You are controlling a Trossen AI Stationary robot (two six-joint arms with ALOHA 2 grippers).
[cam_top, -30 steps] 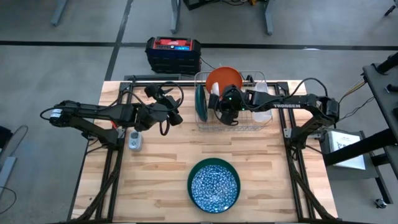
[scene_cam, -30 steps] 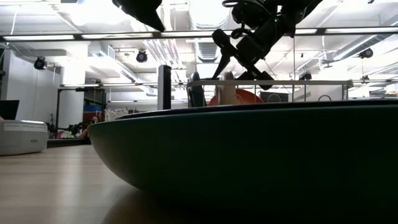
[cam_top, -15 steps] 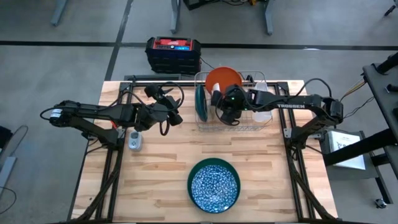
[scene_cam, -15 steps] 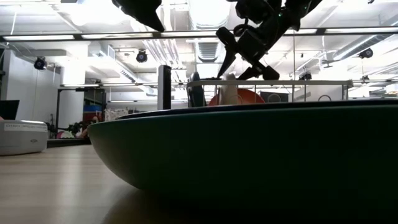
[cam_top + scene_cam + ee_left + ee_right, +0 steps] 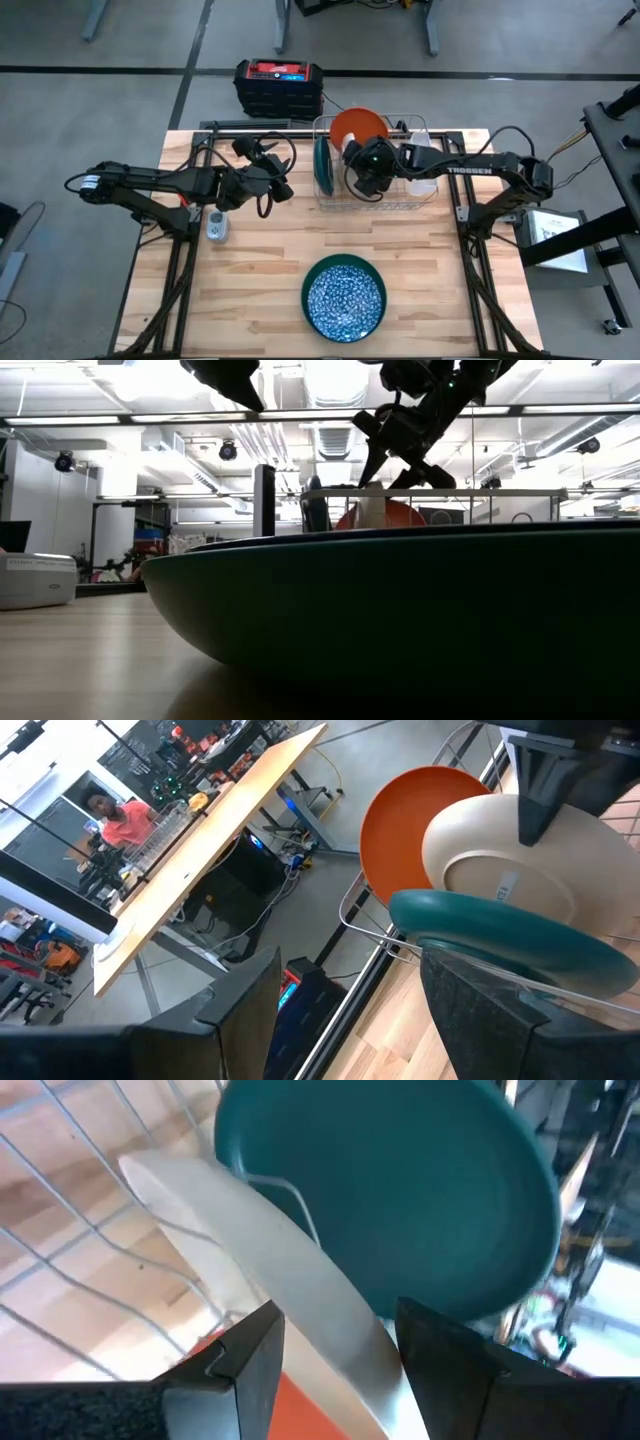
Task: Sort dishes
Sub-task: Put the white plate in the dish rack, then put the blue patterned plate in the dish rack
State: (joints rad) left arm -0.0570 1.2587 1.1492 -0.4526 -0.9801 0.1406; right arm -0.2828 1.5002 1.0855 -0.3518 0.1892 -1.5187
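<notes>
A silver wire rack [image 5: 400, 205] stands at the table's far middle. In it, on edge, stand a dark green plate [image 5: 321, 165], a white dish [image 5: 346, 152] and an orange dish [image 5: 360, 124]. My right gripper [image 5: 340, 1370] is open over the rack, and the white dish's upper rim [image 5: 300, 1290] runs between its fingers. My left gripper [image 5: 350, 1020] waits open, left of the rack and above the table, with nothing between its fingers. An olive green bowl with a pale pattern [image 5: 344, 297] rests on its base near the front edge. My right gripper comes slanting down from the table's right, with one finger on either side of the white dish's upper rim [image 5: 330, 1335]. I cannot tell whether a finger touches the rim. The dish stands on edge in the rack.
A clear plastic container [image 5: 421, 160] sits at the rack's right end. A small grey device [image 5: 217, 226] lies on the table under the left arm. A black and red box [image 5: 279, 86] stands beyond the far edge. Bare wood lies between rack and bowl.
My right gripper has rolled about its own line over the rack, and in the low view its fingers now stand a little further right. The white dish and the other dishes have stayed in place.
</notes>
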